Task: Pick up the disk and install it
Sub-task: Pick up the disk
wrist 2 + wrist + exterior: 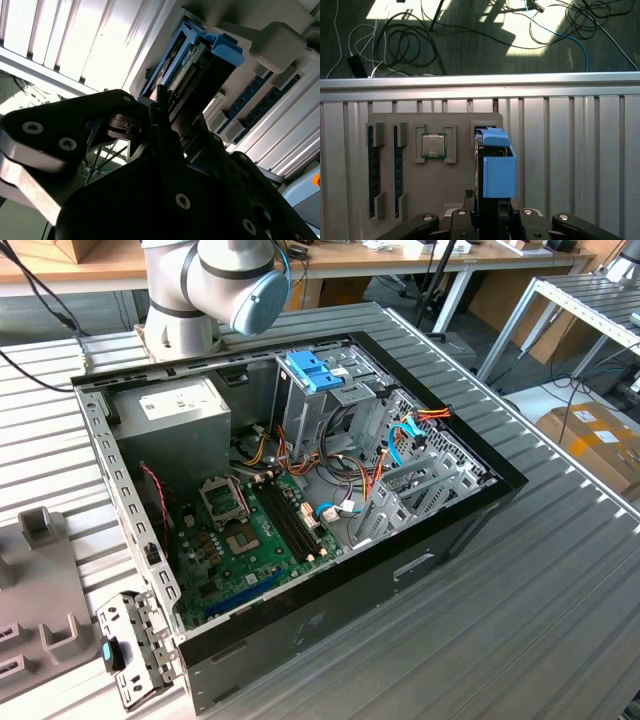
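Observation:
The disk (479, 172) stands on edge, a thin grey drive in a bright blue carrier frame. My gripper (491, 212) is shut on its near end. It sits over the slot of a grey holder tray (460, 190); whether it still rests in that slot I cannot tell. In the second wrist view the disk (192, 62) sticks out past the black fingers (161, 107), its connector edge and blue frame showing. The open computer case (300, 480) lies on the metal table in the exterior view, with the arm's base joint (225, 280) behind it.
The holder tray also carries a processor chip (434, 146) and memory sticks (372, 170). Inside the case are a tall drive cage topped by a blue bracket (315, 370), a power supply (175, 415), the green mainboard (250, 540) and loose cables. A floor with cables (410, 40) lies beyond the table edge.

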Action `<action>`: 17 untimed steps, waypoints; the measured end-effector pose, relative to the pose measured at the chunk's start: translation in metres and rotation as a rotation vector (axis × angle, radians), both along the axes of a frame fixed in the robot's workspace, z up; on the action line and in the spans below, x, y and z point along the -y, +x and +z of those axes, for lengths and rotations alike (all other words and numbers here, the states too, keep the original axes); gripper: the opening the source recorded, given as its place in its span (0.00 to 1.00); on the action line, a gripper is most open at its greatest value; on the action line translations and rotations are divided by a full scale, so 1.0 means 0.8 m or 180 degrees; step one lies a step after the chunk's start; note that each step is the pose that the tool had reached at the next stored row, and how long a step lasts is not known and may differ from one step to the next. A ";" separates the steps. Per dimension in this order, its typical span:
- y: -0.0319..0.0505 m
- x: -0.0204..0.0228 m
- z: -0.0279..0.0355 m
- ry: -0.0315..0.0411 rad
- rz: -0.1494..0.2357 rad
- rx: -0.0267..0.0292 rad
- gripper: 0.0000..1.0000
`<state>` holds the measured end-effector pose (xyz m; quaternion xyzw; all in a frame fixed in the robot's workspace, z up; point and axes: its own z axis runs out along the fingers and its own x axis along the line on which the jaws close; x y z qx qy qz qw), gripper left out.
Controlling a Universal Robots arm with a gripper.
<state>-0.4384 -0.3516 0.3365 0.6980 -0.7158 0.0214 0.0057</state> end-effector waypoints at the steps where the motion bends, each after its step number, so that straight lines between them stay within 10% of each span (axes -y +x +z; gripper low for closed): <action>1: 0.000 0.0000 0.0051 0.0000 0.0000 0.0000 0.35; 5: 0.000 0.0000 0.0235 0.0000 0.0000 0.0000 0.35; 17: 0.000 0.0000 0.0245 0.0000 0.0000 0.0001 0.35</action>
